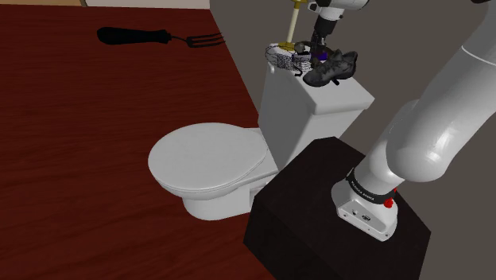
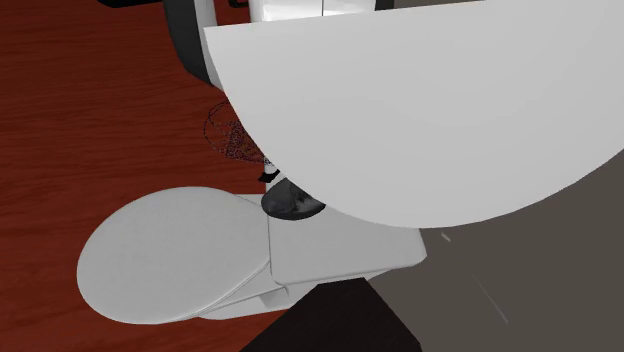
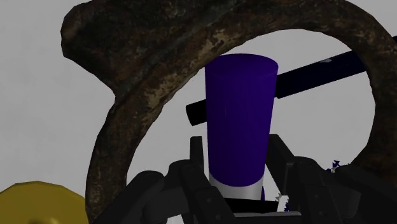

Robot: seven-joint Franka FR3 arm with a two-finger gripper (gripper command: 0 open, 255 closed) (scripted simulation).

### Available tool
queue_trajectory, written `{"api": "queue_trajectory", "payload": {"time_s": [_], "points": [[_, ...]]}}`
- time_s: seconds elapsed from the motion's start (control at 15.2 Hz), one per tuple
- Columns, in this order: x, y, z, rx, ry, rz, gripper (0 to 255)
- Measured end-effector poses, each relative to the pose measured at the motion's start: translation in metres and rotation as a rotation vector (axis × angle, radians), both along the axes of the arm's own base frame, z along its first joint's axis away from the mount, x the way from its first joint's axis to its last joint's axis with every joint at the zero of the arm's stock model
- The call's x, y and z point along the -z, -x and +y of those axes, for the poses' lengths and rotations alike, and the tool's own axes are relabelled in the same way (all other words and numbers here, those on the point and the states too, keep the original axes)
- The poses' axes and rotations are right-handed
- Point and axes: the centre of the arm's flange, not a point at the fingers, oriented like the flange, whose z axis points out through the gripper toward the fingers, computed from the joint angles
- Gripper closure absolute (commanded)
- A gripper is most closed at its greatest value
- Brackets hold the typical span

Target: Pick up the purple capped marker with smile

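Your jaws are closed on the purple-capped marker [image 3: 240,108]. In the wrist view the black fingers [image 3: 287,170] press in on both sides of it, where the purple cap meets the white barrel; the barrel's lower part is hidden behind them, and you cannot make out any smile mark. In the shoulder view the marker [image 1: 322,57] is only a small purple speck under the jaws, at the far end of the toilet tank [image 1: 310,111], just beside a black shoe [image 1: 332,68]. You cannot tell there whether it touches the tank top. A dark, rough ring [image 3: 146,83] circles the marker in the wrist view, cut off at the edges, and what it belongs to is unclear. Behind the cap a dark blue rod [image 3: 318,70] runs across, partly hidden by it, and a yellow shape [image 3: 38,203] is cropped at the corner. On the tank, at the shoe's left in the shoulder view, a yellow-gold base carries a pale handle [image 1: 292,24] that runs out of frame. A black-handled fork [image 1: 151,36] lies far off on the dark red floor [image 1: 95,159]. In the second exterior view the white arm [image 2: 430,100] blocks most of the scene, leaving the toilet lid [image 2: 170,255], a dark lump [image 2: 292,203] and a reddish wire tangle [image 2: 235,140] half hidden.
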Motion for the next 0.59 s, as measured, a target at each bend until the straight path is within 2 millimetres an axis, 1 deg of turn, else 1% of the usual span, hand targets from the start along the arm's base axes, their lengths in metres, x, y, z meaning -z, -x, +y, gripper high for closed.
{"api": "queue_trajectory", "payload": {"time_s": [0.33,0.59], "points": [[0.0,0.0,0.0,0.0,0.0,0.0,255],[-0.014,0.0,-0.001,0.0,0.0,0.0,255]]}}
